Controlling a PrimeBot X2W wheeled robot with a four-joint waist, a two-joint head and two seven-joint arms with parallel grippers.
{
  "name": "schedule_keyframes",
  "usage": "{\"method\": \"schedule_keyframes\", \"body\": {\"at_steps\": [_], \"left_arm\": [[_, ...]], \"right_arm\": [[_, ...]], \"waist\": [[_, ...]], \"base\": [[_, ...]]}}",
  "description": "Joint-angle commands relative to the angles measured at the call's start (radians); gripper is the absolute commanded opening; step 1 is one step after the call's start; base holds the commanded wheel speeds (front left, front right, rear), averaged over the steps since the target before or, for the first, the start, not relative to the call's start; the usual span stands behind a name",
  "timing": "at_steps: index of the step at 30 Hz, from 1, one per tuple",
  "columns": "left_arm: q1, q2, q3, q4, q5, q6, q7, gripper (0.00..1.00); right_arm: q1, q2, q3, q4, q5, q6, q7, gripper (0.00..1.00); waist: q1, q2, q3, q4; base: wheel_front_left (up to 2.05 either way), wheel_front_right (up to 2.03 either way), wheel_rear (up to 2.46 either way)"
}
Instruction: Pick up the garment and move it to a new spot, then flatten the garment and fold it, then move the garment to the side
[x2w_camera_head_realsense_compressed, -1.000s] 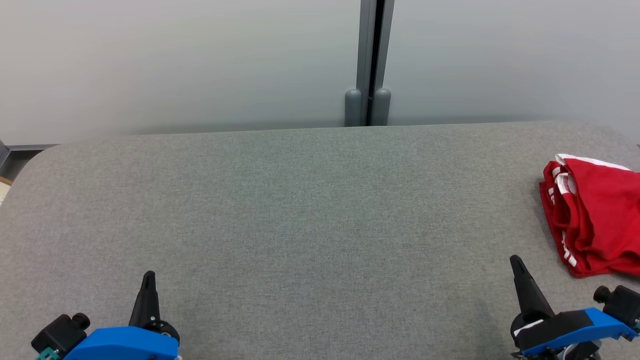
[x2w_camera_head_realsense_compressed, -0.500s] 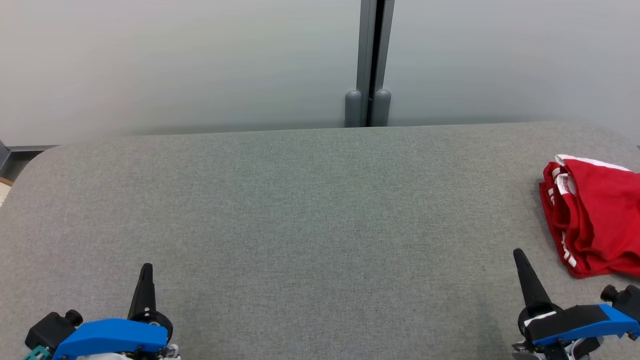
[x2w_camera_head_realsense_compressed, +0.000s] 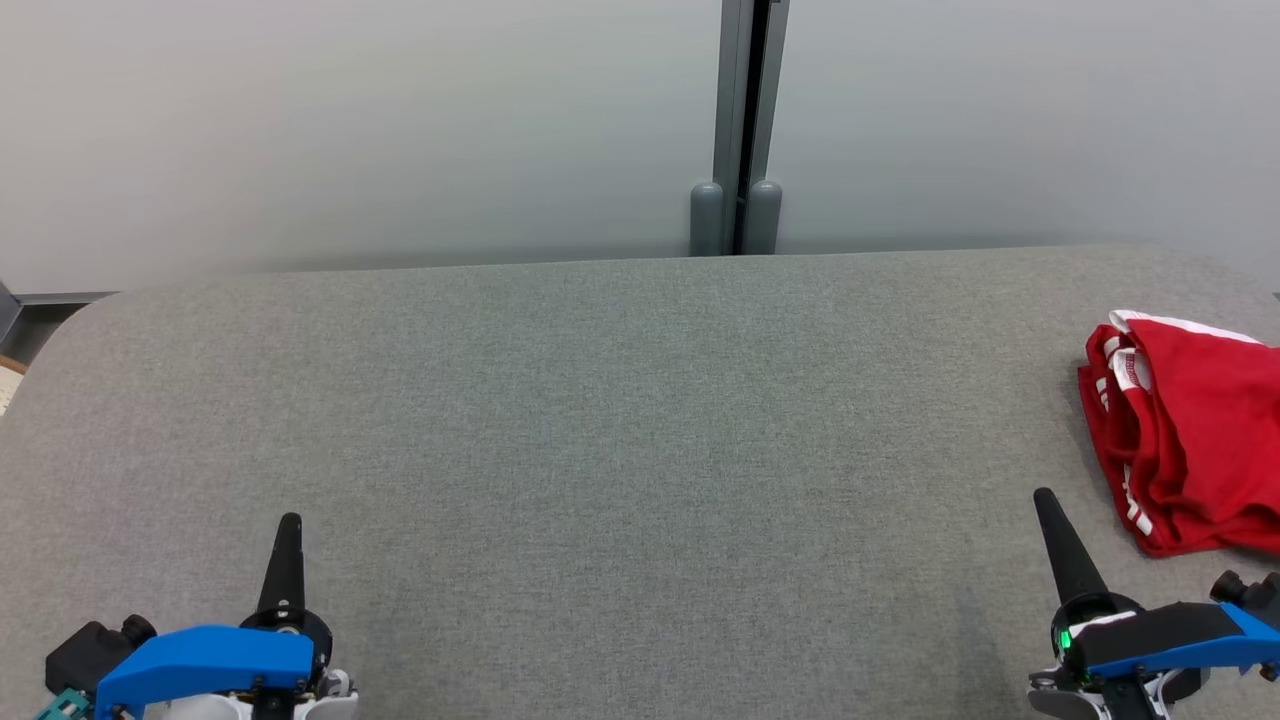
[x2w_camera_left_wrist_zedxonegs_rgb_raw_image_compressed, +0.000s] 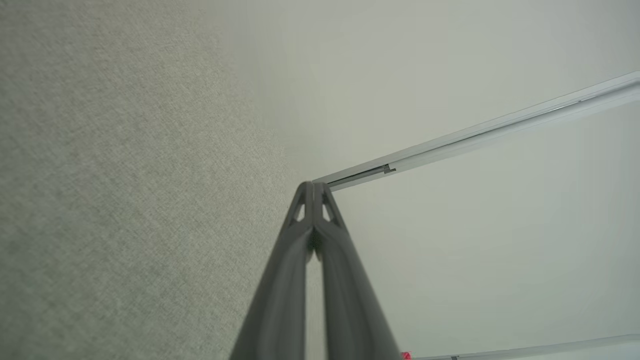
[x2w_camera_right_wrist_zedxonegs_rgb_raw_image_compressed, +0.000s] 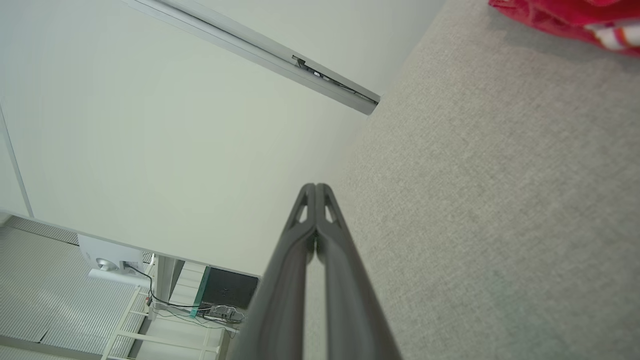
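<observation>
Left gripper (x2w_camera_head_realsense_compressed: 289, 525) and right gripper (x2w_camera_head_realsense_compressed: 1046, 500) sit low at either side — fingers pressed together, pointing forward, holding nothing; blue wrist housings behind.

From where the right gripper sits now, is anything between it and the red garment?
Nothing visible. Bare grey tabletop lies between the shut right gripper and the red garment, which sits ahead and to its right, partly cut off by the head view's edge.

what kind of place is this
Probably an office or lab test bay: a grey fabric-covered table against pale partition panels joined by a metal post, with cables and a black box beyond.
</observation>
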Motion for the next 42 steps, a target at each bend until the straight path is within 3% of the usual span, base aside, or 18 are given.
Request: {"method": "schedule_keyframes", "body": {"at_steps": [1, 42], "left_arm": [[-0.024, 0.0, 0.009, -0.012, -0.013, -0.01, 0.003, 0.0], [-0.062, -0.045, 0.09, -0.016, -0.284, -0.044, 0.095, 0.0]], "right_arm": [[-0.023, -0.003, -0.004, -0.005, 0.017, 0.0, 0.003, 0.0], [-0.051, -0.003, -0.024, 0.014, 0.358, 0.001, 0.039, 0.0]], "waist": [[0.0, 0.0, 0.0, 0.0], [-0.0001, 0.0, -0.008, 0.001]], "base": [[0.0, 0.0, 0.0], [0.0, 0.0, 0.0]]}}
